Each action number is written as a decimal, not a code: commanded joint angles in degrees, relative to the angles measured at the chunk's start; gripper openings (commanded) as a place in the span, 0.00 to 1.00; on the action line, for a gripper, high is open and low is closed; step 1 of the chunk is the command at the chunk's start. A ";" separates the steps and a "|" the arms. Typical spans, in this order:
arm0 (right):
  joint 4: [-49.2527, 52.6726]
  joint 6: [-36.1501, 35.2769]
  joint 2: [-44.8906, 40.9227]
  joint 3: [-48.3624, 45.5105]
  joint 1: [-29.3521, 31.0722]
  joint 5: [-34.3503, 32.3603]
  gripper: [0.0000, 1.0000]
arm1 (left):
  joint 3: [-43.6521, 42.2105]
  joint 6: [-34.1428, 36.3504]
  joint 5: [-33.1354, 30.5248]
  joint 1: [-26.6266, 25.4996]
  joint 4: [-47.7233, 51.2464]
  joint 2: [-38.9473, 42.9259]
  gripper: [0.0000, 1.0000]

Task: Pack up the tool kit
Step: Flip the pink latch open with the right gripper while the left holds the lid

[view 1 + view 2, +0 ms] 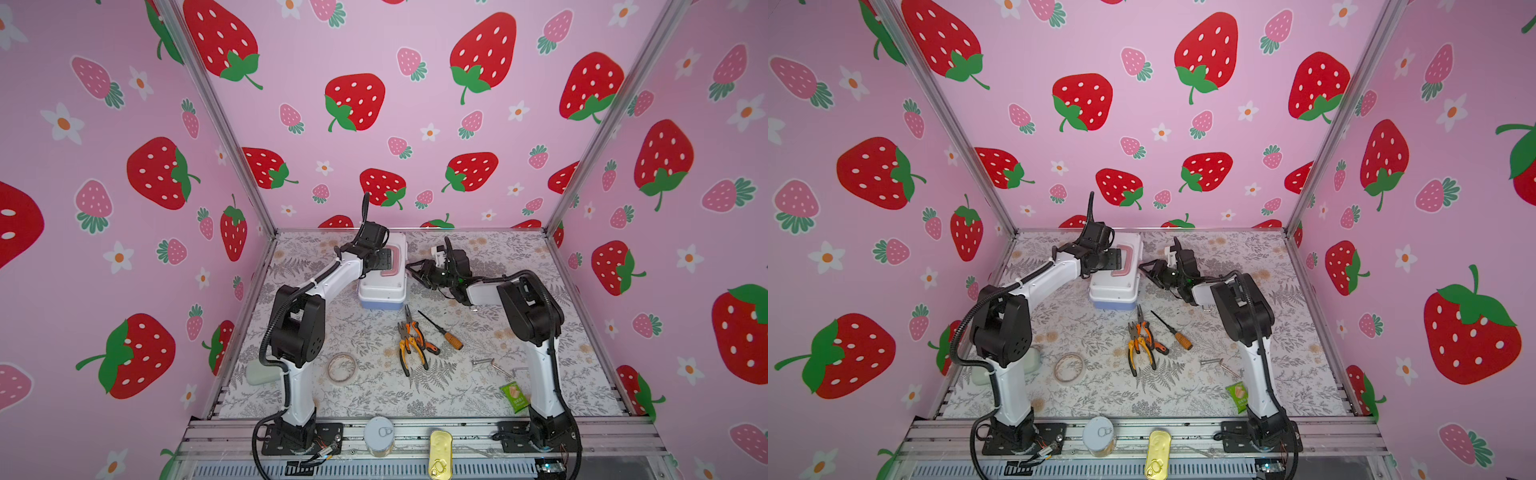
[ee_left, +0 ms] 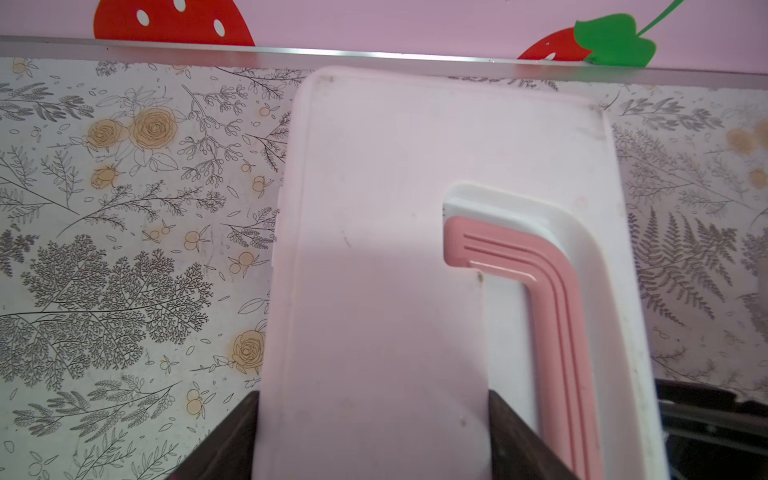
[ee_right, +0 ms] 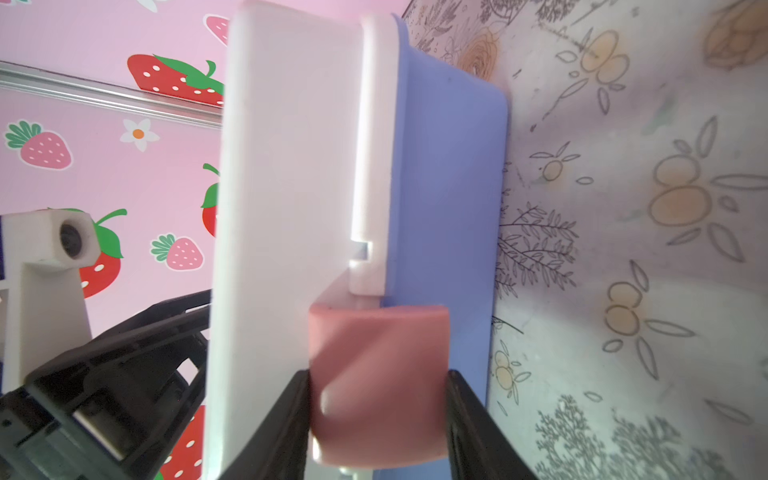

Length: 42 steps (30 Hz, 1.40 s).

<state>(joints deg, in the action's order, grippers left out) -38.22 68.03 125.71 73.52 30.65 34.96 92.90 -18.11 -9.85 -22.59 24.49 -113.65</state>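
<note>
The tool kit (image 1: 382,291) (image 1: 1115,293) stands closed at the back middle of the table: white lid (image 2: 395,208), pink handle (image 2: 552,299), blue base (image 3: 444,187). My left gripper (image 1: 384,259) (image 2: 374,440) reaches down onto the lid. It is shut across the strip between the lid's outer edge and the handle recess. My right gripper (image 1: 410,269) (image 3: 378,411) comes in from the right, shut on the pink latch (image 3: 378,365), a finger touching each side. On the table in front lie two orange-handled pliers (image 1: 409,345), a screwdriver (image 1: 442,330) and hex keys (image 1: 494,365).
A roll of clear tape (image 1: 341,368) lies in front of the left arm, and a pale green case (image 1: 259,372) sits behind that arm's base. A green packet (image 1: 515,397) lies by the right arm's base. A grey tin (image 1: 379,434) and a yellow tin (image 1: 440,459) rest on the front rail.
</note>
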 commanded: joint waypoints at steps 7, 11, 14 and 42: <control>4.55 -10.43 -9.96 -5.41 -0.18 -3.97 0.60 | -0.85 -0.07 4.62 -2.45 4.42 -1.27 0.60; 4.38 -10.96 -12.00 -7.51 -1.85 -4.21 0.64 | -2.17 -0.62 7.41 -2.37 2.52 0.25 0.60; 4.38 -11.31 -13.61 -9.09 -3.36 -4.46 0.66 | -2.63 -1.21 8.41 -2.22 1.98 0.79 0.60; 15.97 -25.21 -11.39 -4.12 -4.14 -4.75 0.13 | -16.46 -18.17 33.73 7.66 -21.31 7.21 0.58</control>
<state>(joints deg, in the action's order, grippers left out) -25.02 46.00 112.99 67.48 25.45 29.63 77.30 -33.45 19.00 -14.50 4.95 -105.82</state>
